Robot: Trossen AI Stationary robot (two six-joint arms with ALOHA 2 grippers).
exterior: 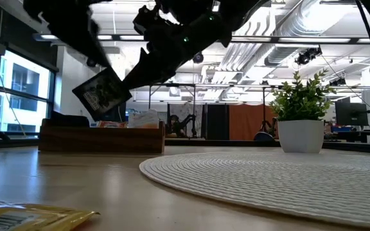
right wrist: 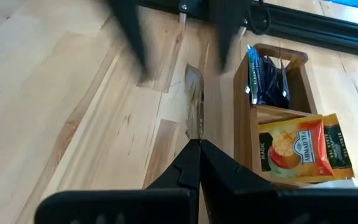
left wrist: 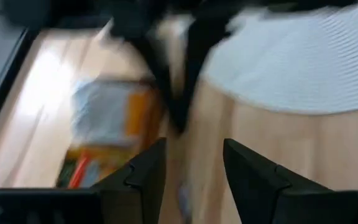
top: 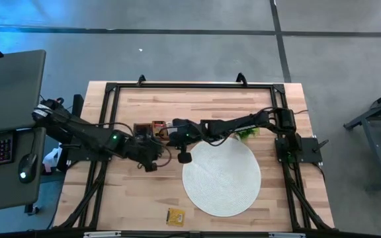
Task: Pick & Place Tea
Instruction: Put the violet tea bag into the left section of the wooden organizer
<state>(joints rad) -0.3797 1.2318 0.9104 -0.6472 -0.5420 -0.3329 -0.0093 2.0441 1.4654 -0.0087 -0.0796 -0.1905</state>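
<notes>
Butcher-block table [top: 127, 198] with a black frame around it, open office space behind. Black tea packet [exterior: 101, 94] is up in the air, tilted, above bare wood between the wooden tray [right wrist: 243, 127] and the round white mat [top: 221, 180]. In the right wrist view the packet shows edge-on, as a thin strip straight off the fingertips. Right gripper [right wrist: 198, 144] is clamped shut on its near edge and holds it off the table. Left gripper [left wrist: 194, 158] sits just across from it with fingers spread apart, one on each side of the packet, not touching it as far as I can tell; heavy blur in the left wrist view. Both arms meet near table centre, left arm reaching in from the left edge, right arm from the right edge over the top of the mat.

The tray is just beside the grippers, toward the back of the table. One compartment holds dark blue-black packets [right wrist: 266, 78] standing up, the next holds an orange-yellow packet [right wrist: 298, 149] lying on top. One yellow packet [top: 175, 215] lies flat on the wood near the front edge, just left of the mat, well apart from the grippers. A small green plant [exterior: 299, 96] in a white pot stands at the far rim of the mat, near the right arm.
</notes>
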